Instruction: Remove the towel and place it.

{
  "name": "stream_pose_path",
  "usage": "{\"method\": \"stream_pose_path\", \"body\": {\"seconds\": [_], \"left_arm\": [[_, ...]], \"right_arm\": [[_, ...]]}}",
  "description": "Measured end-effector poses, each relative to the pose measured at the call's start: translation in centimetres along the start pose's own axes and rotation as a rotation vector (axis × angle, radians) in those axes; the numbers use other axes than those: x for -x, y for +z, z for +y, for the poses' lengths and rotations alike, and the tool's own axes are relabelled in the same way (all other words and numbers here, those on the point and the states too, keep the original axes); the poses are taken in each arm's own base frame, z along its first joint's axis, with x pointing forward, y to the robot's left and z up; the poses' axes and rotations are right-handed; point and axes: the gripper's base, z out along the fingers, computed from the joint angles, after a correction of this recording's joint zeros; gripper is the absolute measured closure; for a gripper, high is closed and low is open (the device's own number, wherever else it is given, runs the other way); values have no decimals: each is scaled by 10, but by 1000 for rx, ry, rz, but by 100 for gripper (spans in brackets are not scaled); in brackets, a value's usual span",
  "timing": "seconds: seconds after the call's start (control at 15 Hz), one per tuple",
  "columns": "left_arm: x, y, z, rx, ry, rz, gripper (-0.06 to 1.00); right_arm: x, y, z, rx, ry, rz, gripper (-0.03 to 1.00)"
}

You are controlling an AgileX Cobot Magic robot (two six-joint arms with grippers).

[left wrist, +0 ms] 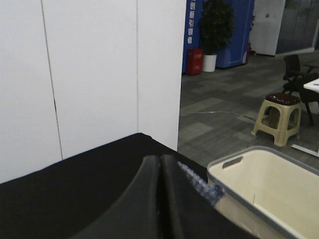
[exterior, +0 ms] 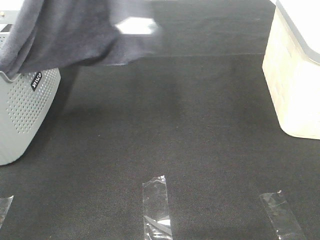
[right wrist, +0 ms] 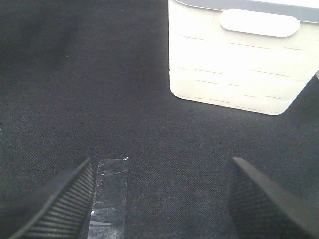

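Clear tape strips [exterior: 156, 207] lie nearest on the black surface [exterior: 180, 125], and the right claw [right wrist: 162, 196] hangs released above one of them, grasping nothing. At the far left the towel [exterior: 70, 35] hangs over the rim of the grey perforated basket [exterior: 22, 110], its free edge blurred. The left claw [left wrist: 160, 172] is clenched, with a pale knobbly scrap beside its fingers, probably the towel's pinched edge. The removal step looks to be in hand. Next, the cloth must clear the basket's rim and cross toward the cream bin [exterior: 295, 75] at the right. Between the two containers the surface gives wide open room.
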Motion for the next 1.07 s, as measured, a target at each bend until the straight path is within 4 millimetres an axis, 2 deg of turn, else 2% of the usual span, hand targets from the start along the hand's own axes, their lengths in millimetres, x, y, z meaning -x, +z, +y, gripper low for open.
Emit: {"method": "stream_pose_path", "body": {"seconds": [0.2,0.4,0.67,0.93,1.07], "left_arm": [[-24,16,-5,-55,33,103,94],[-27,15,-8,-87,36,130,94],[-34,14,-25,-205,30,211,94],[-40,11,-32,-294,24,283,94],[-42,10,-34,-315,24,302,94]], "right_arm": [[0,0,3,35,15,-1,27],[12,14,15,182,37,106,27],[38,50,29,399,-46,297,27],[72,95,42,582,-192,131,27],[85,121,50,700,-202,56,27]]}}
